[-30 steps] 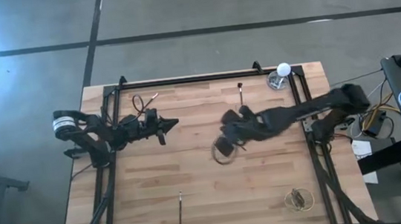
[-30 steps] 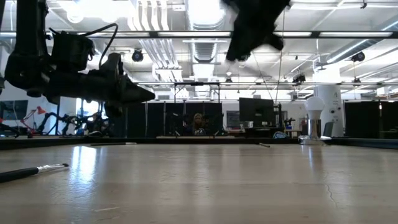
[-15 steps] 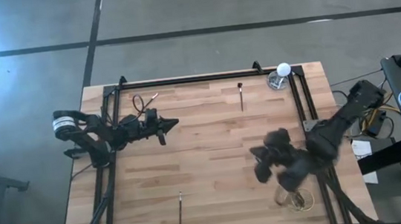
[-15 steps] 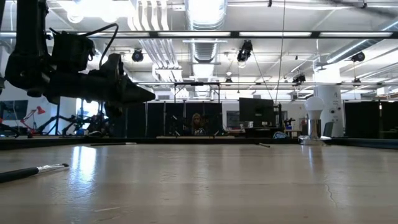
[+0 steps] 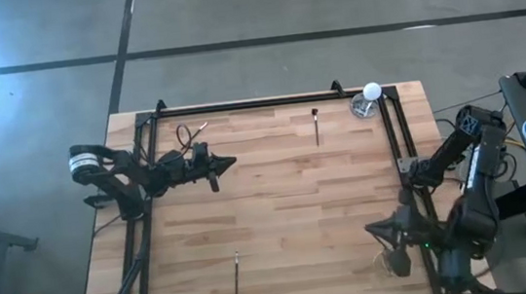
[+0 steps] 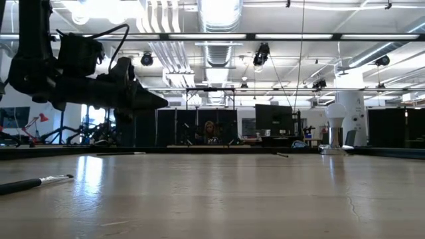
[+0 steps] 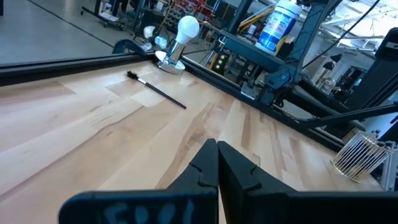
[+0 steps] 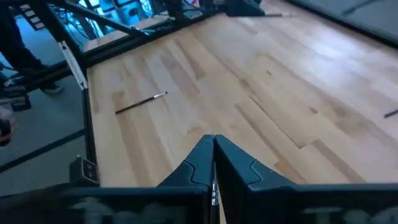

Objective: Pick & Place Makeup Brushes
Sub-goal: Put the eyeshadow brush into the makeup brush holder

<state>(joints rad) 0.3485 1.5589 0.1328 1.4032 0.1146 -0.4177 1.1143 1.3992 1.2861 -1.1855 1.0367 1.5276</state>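
Both grippers are seen closed: left gripper point(image 5: 228, 160) mid-left, empty, right gripper point(image 5: 377, 229) near-right, holding a thin brush. Other makeup brushes point(image 5: 317, 125) point(image 5: 236, 274) lie well apart from them.

The high view hangs well above the table point(image 5: 278, 194) and looks straight down, taking in the whole wooden top, both arms and the grey floor around it. The low view sits at the table's surface, looking level across the boards into the room behind, with one brush point(image 6: 36, 182) close by it. The left wrist view rides close above the wood and faces across the table toward the white bulb point(image 7: 186, 28) at the far right corner, a corner the high view also covers. The right wrist view looks from the near right corner across the boards, sharing the brush point(image 8: 142, 103) by the near edge with the high view.
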